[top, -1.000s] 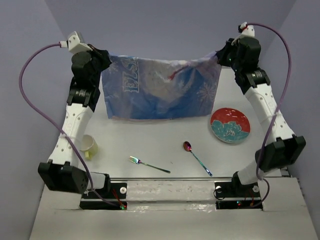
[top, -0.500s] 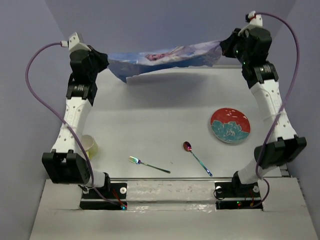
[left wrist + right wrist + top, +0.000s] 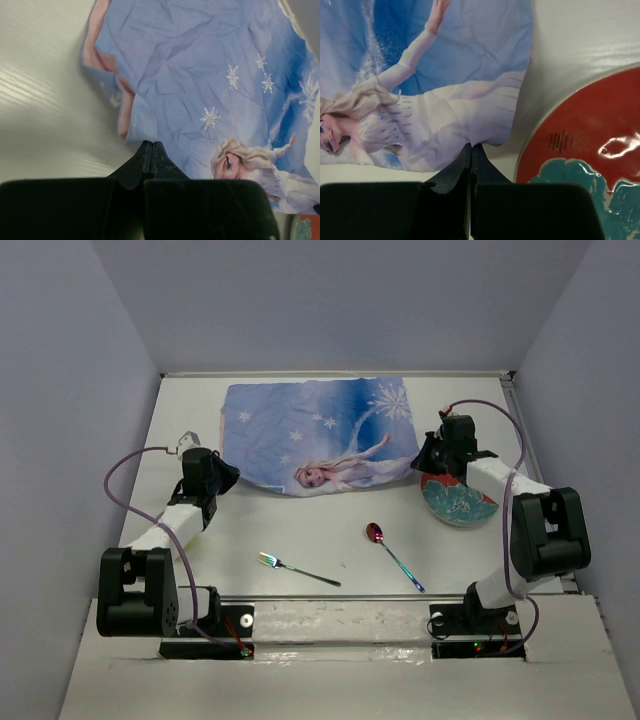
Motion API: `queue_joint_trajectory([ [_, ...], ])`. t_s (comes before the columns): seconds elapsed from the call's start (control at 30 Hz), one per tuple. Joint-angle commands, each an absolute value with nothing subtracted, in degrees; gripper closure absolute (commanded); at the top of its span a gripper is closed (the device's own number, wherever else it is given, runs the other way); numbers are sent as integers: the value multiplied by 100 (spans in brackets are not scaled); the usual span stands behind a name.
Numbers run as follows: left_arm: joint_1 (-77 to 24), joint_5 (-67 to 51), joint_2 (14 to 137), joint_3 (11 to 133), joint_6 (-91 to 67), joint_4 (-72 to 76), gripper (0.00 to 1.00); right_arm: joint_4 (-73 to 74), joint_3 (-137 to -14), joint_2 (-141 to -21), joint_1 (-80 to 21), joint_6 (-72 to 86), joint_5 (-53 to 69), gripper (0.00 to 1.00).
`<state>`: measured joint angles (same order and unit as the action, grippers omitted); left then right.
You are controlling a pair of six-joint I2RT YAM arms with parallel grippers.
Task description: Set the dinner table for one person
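The blue princess placemat [image 3: 320, 435] is spread out over the far middle of the white dinner table [image 3: 300, 530], its near edge still held up off it. My left gripper [image 3: 228, 478] is low at the mat's near left corner, shut on the cloth edge; the left wrist view shows its jaws [image 3: 152, 144] pinching the placemat [image 3: 200, 75]. My right gripper [image 3: 420, 462] is low at the near right corner, shut on the placemat [image 3: 445, 75], with its tips [image 3: 471, 146] on the hem. The red and teal plate [image 3: 465, 505] sits just right of that corner, close beside the right gripper [image 3: 590, 135].
An iridescent spoon [image 3: 390, 552] lies on the table near the middle right, and an iridescent fork [image 3: 297, 568] lies near the middle front. The table's back wall is just beyond the mat's far edge. The arm bases stand at the near edge.
Both arms came down and toward the near side. The placemat, held hanging in the air at the back, is now being laid on the table, its near edge still held up. Both grippers still hold its corners.
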<state>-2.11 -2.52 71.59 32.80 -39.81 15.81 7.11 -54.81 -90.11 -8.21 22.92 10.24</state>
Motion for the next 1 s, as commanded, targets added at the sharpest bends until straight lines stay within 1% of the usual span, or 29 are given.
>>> queue_joint_trajectory([
  [0.0,-167,-255,6997,2919,-3999,2584,100,-193,-5117,-8614,-791,2496,1160,100],
  [0.23,-158,-62,6531,2294,-3841,2435,100,-308,-3948,-8087,-844,2724,1274,100],
  [0.27,-158,156,6495,2233,-3797,2408,100,-325,-3677,-7929,-844,2751,1274,100],
  [0.43,-149,141,6267,1785,-3753,2347,100,-369,-3015,-7524,-844,2900,1230,100],
  [0.53,-149,79,6039,1591,-3779,2338,100,-334,-2778,-7340,-844,3128,916,100],
  [0.63,-149,44,5749,1468,-3875,2146,100,-264,-2760,-7102,-844,3190,817,100],
  [0.83,-149,70,5371,1275,-4069,1925,100,-62,-2891,-7339,-844,3191,668,98],
  [0.97,-149,88,5002,1064,-4210,1705,100,-17,-2997,-7357,-844,3155,449,92],
])
